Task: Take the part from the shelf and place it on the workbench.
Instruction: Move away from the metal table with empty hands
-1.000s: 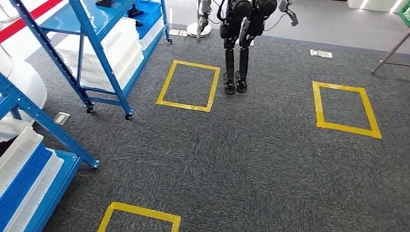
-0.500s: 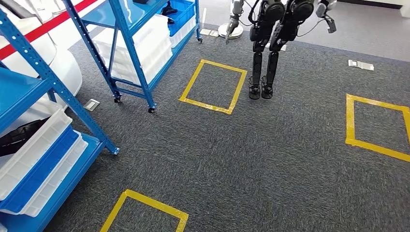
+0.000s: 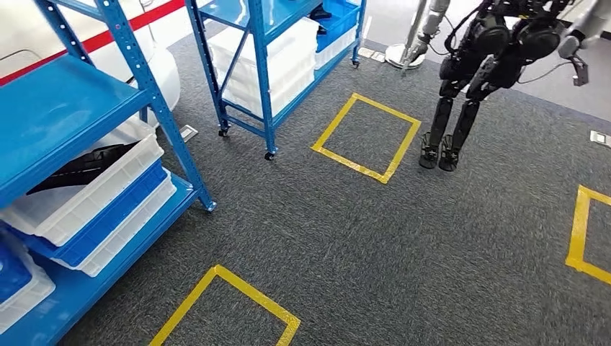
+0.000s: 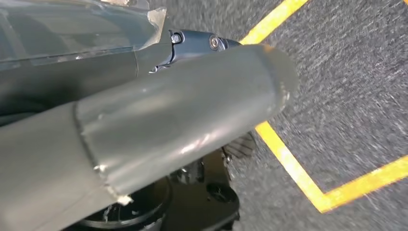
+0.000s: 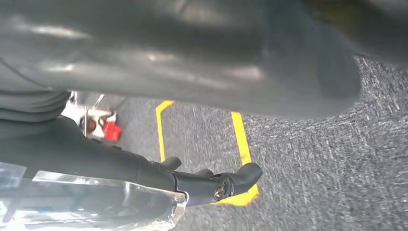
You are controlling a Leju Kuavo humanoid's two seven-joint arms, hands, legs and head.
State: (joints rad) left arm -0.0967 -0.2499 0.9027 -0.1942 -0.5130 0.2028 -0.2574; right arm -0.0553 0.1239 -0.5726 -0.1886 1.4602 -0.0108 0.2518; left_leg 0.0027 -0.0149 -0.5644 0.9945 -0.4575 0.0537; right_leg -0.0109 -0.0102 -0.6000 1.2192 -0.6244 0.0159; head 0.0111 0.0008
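At the left of the head view we see a blue metal shelf rack point(image 3: 108, 58) with a flat blue shelf plate above a lower level. On that lower level, near its front edge, stacked white and blue plastic bins point(image 3: 101, 209) sit one on another, and a black elongated part point(image 3: 79, 167) lies in the topmost white bin, partly hidden under the shelf plate. Further right and farther back, a second blue wheeled rack point(image 3: 263, 65) carries white bins. On the dark grey carpet floor point(image 3: 375, 252), a yellow tape square point(image 3: 364, 137) lies just beside that rack, and another yellow tape outline point(image 3: 230, 306) sits at the near edge. At the far right stands another dark humanoid robot point(image 3: 479, 79) on two legs.

In the left wrist view, our left hand point(image 4: 183, 120) shows as a thick grey thumb above the carpet; we cannot tell how its fingers lie. In the right wrist view, our right hand point(image 5: 202, 72) shows a grey thumb and a dark finger point(image 5: 211, 185) stretched out straight; whether the hand is spread or closed, we cannot tell.
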